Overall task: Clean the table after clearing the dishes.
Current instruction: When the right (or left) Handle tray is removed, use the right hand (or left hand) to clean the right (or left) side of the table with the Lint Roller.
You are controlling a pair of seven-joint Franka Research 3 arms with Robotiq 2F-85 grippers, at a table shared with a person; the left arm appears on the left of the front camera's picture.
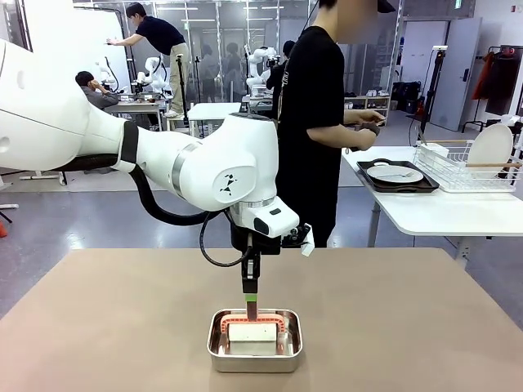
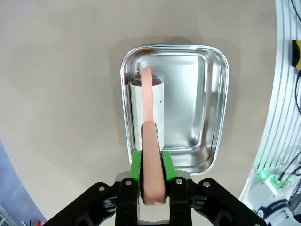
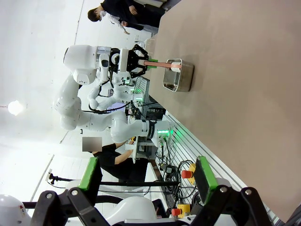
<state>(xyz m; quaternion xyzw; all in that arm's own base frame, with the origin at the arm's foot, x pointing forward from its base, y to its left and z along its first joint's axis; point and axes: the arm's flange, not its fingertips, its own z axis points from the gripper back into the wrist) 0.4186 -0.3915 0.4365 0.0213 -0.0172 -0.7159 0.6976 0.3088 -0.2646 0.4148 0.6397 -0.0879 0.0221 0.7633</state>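
Note:
On the tan table (image 1: pixel 425 327) stands a small steel pan (image 1: pixel 253 358) near the front edge. Inside it is a cleaning tool with a white roller head (image 2: pixel 159 104) and a pink handle (image 2: pixel 149 136) pointing up. My left gripper (image 1: pixel 251 294) hangs straight over the pan and is shut on that handle, its green pads (image 2: pixel 136 165) pressed against both sides. The right wrist view shows my right gripper (image 3: pixel 146 176) open and off the table's side. One white plate with cutlery (image 1: pixel 395 174) lies on a dark tray (image 1: pixel 425 187) on the white side table.
A person in black (image 1: pixel 310 122) stands at the far edge, hands near the side table (image 1: pixel 441 214). A wire dish rack (image 1: pixel 466 167) there holds an upright white plate (image 1: pixel 491 148). In the right wrist view the pan (image 3: pixel 179 77) and my left arm (image 3: pixel 84 61) are far off.

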